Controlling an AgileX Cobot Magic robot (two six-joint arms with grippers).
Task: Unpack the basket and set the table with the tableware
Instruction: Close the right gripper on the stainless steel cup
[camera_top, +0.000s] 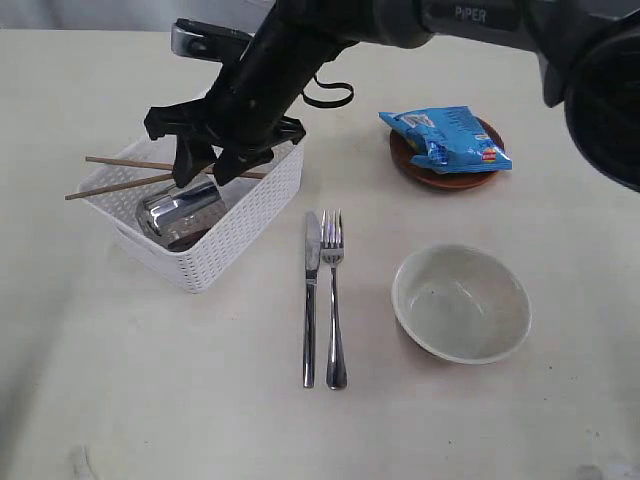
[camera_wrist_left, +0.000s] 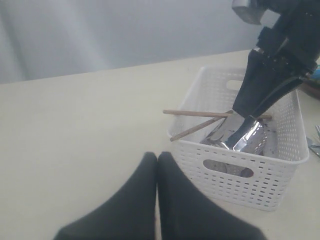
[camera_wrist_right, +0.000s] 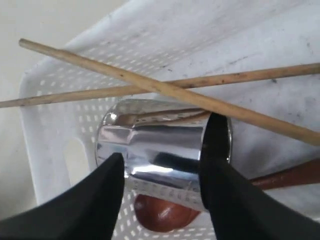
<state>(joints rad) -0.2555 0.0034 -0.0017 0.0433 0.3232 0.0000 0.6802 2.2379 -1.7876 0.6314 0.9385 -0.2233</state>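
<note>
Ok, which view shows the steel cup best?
The right wrist view: the steel cup fills the frame, lying on its side under the chopsticks. The exterior view shows it partly under the right gripper; the left wrist view only a glimpse above the basket wall.

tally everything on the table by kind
steel: 3 (knife, fork, cup)
wood: 3 (2 chopsticks, spoon)
dishes: 2 (bowl, plate)
basket: 1
snack packet: 1
total: 10
</note>
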